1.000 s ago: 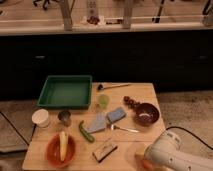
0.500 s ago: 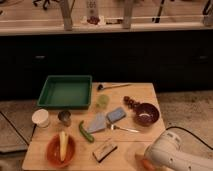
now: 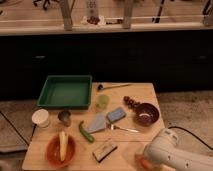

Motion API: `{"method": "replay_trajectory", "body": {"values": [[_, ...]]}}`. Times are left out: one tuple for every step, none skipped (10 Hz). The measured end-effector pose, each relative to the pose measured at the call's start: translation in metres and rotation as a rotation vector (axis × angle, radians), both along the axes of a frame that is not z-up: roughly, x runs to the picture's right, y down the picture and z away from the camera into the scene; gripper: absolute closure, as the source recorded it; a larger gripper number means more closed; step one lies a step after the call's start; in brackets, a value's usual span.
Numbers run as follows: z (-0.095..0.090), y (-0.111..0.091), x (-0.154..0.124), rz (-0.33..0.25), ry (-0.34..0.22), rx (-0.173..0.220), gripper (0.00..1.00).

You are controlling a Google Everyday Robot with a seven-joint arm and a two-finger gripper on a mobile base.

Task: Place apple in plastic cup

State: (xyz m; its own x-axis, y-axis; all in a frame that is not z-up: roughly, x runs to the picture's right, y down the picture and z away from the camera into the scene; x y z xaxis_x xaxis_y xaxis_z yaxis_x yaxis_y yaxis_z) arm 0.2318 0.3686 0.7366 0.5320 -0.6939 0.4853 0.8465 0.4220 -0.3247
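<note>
The white arm (image 3: 172,152) reaches in from the lower right corner, and its end effector (image 3: 148,160) sits low over the front right edge of the wooden tabletop (image 3: 125,145). A small yellowish-orange patch, apparently the apple (image 3: 143,163), shows right at the end effector, touching it. Whether the end effector is clamped on the fruit or merely against it I cannot tell. The plastic cup (image 3: 102,102), pale green and translucent, stands upright near the middle of the tabletop, just beside the right front corner of the green tray (image 3: 65,92) and well apart from the apple. Right of the cup lies a cluster of small dark-red fruits (image 3: 131,101), and near them a dark red bowl (image 3: 138,115). Between the cup and the arm lie a blue sponge (image 3: 117,115), a grey spatula (image 3: 97,123) and a small packet (image 3: 104,149). An orange bowl (image 3: 50,150) sits at the front left.
</note>
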Motion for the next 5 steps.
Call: {"method": "replay_trajectory", "body": {"values": [[-0.002, -0.002, 0.0003, 0.001, 0.0, 0.002, 0.75], [-0.0049, -0.0015, 0.0009, 0.0, 0.0, -0.001, 0.86], [-0.0065, -0.0019, -0.0002, 0.002, -0.001, -0.004, 0.94], [-0.006, -0.003, -0.0014, 0.001, -0.004, -0.003, 1.0], [-0.0051, -0.0037, -0.0009, -0.002, 0.001, -0.01, 1.0]]}}
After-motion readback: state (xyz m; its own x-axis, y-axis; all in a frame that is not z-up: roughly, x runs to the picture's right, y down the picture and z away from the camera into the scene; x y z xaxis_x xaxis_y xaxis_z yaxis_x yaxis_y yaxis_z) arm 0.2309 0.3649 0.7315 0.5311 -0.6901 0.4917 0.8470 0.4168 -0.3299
